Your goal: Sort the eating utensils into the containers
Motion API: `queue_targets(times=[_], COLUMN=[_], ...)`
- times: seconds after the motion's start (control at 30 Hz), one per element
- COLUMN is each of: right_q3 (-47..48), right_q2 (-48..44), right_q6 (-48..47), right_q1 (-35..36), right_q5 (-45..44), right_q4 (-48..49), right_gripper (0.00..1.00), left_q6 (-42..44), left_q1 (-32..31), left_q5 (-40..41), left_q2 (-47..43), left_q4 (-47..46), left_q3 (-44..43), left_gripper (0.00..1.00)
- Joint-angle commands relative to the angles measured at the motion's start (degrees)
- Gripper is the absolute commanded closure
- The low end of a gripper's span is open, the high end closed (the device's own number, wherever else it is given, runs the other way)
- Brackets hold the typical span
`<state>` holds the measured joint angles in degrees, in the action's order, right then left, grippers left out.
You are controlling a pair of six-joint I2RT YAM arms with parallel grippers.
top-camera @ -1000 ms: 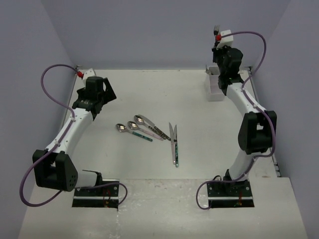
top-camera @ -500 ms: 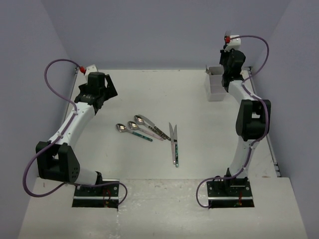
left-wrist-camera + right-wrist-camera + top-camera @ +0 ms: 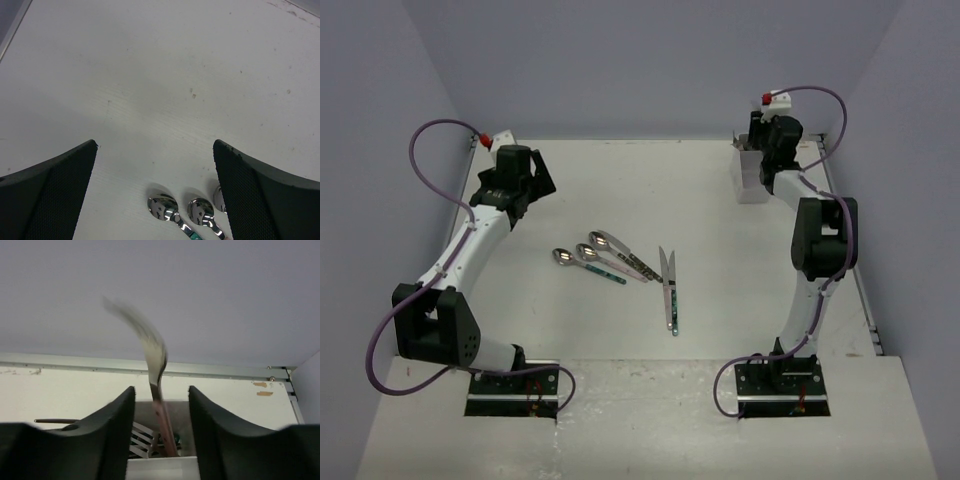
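The right gripper (image 3: 161, 390) hangs just above the white cutlery holder (image 3: 751, 182), its jaws partly parted and gripping nothing. A pink-handled utensil (image 3: 159, 362), head up and blurred, stands between them with a gap on either side, its handle down inside the holder beside fork tines (image 3: 141, 434). Well away from the holder, the left gripper (image 3: 154, 144) hovers spread wide and empty over three spoons (image 3: 162, 206) lying on the table (image 3: 150, 75).

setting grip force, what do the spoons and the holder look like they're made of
Spoons: polished metal heads, going by the mirror-like reflections in the bowls. Holder: probably matte white plastic, with plain opaque walls and no shine, though too small to be sure.
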<state>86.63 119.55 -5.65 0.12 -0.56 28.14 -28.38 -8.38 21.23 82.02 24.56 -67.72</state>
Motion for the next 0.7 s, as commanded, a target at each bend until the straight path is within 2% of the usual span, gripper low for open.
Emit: queue_targets(times=[0.0, 0.07, 0.13, 0.23, 0.27, 0.37, 0.47, 0.5, 0.67], right_q3=[-0.32, -0.15, 0.03, -0.49, -0.93, -3.04, -5.32, -6.46, -19.38], right_q2=[-4.05, -5.98, -7.83, -12.83, -15.98, -21.09, -27.68, -31.01, -41.4], right_q6=[0.64, 1.16, 1.6, 3.01, 2.75, 2.22, 4.58, 6.16, 18.81], right_q1=[0.14, 0.14, 0.14, 0.41, 0.67, 2.42, 5.67, 7.86, 15.42], right_q5=[1.0, 1.17, 1.61, 0.65, 0.3, -5.13, -11.1, -12.44, -14.3], right_q4=[1.05, -0.8, -2.56, -5.02, -5.72, -10.11, -18.63, -23.61, -34.71], right_gripper=[0.48, 0.34, 0.28, 0.04, 0.01, 0.01, 0.01, 0.01, 0.01], left_q6=[-0.97, -0.63, -0.45, -1.06, -1.06, -0.62, -0.53, -0.53, -0.36], left_q1=[-0.32, -0.32, -0.32, -0.32, -0.32, -0.32, -0.32, -0.32, -0.32], left_q5=[0.39, 0.13, 0.21, -0.23, -0.84, -1.81, -1.81, -1.9, -4.62], left_q2=[-2.21, -3.09, -3.53, -4.58, -4.85, -6.43, -8.1, -8.71, -10.65], left_q4=[-0.56, -0.56, -0.39, -0.47, -0.74, -1.09, -1.79, -2.14, -3.98], left_q3=[0.22, 1.01, 1.45, 2.68, 3.21, 4.61, 6.46, 6.9, 10.24], left_gripper=[0.0, 0.0, 0.0, 0.0, 0.0, 0.0, 0.0, 0.0, 0.0])
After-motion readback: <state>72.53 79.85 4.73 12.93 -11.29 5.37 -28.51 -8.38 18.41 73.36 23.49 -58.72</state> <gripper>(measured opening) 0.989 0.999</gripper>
